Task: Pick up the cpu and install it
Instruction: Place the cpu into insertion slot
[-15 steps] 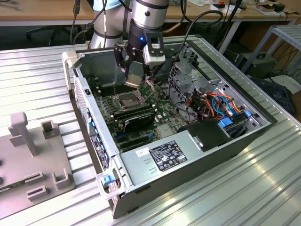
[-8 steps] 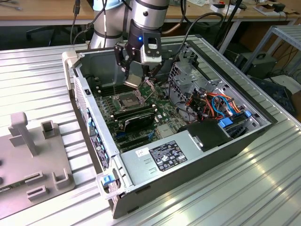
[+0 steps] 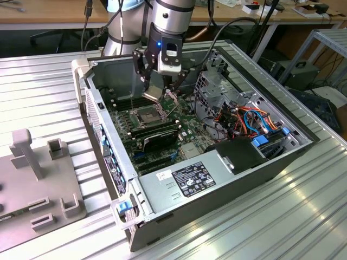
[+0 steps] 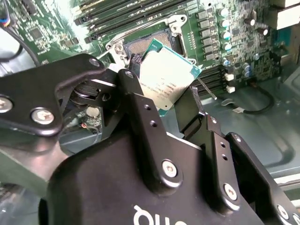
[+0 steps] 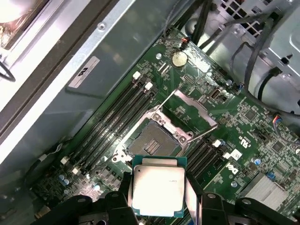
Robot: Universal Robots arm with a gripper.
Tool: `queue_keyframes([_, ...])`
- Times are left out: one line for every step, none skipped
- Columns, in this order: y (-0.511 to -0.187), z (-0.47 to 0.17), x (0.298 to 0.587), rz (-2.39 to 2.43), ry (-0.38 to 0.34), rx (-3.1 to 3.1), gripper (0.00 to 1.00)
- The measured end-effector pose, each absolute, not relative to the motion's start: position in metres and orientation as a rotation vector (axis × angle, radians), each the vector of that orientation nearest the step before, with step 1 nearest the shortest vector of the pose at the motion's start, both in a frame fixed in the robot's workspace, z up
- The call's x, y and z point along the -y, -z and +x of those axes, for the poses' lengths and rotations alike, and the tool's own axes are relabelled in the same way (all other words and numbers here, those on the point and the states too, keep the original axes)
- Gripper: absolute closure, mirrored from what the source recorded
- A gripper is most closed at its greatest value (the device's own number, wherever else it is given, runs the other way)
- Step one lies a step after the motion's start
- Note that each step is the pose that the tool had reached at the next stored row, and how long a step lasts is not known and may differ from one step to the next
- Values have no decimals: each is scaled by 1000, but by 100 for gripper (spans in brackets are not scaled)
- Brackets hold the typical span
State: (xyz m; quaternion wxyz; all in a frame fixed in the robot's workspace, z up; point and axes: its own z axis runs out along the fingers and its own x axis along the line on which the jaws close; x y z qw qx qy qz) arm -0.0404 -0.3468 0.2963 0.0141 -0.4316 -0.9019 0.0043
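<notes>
One cpu (image 5: 158,187) is sitting in your gripper (image 5: 159,202), and the two black fingers (image 5: 193,197) are pinching it by opposite edges; the jaws are standing part open, closed on the chip. Its dull silver lid is facing the camera in both wrist views, with the chip's green border showing around the lid. In the second wrist view the chip is lying tilted, one corner pointing toward the socket (image 4: 140,44).

You are holding the cpu in the air above the motherboard (image 3: 187,119), not touching it. In the first wrist view it is hovering just beside the socket's frame, near but apart from it. The socket's pin field is lying bare, and its metal load plate (image 5: 192,110) is standing swung open beside it. Long black memory slots (image 5: 115,124) are running alongside the socket, and a coin battery (image 5: 178,58) is sitting farther off on the board.

In the exterior view your arm (image 3: 171,16) is reaching down into the open computer case (image 3: 227,200), which is lying on its side on the ribbed metal table (image 3: 271,227). A grey fixture (image 3: 32,179) is resting on the table at the exterior view's left, well apart from the gripper
</notes>
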Motion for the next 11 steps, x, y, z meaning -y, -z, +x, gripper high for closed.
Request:
queue_keyframes([-296, -40, 347, -1367, -13, 2797, 45])
queue_keyframes([-296, -40, 347, -1396, -13, 2783, 45])
queue_keyframes([-296, -40, 347, -1416, -12, 2772, 45])
queue_keyframes([-296, -40, 347, -1449, -12, 2755, 45])
queue_keyframes([-296, -40, 347, -1476, -11, 2741, 45])
queue_keyframes([-295, -40, 347, -1516, -11, 2719, 45])
queue_keyframes([-295, -40, 347, -1537, -10, 2707, 45])
queue_keyframes([-295, -40, 347, -1561, -10, 2693, 45])
queue_keyframes([-295, -40, 347, -1588, -9, 2677, 45])
queue_keyframes([-295, -40, 347, -1609, -9, 2665, 45])
queue_keyframes([-295, -40, 347, -1636, -9, 2648, 45])
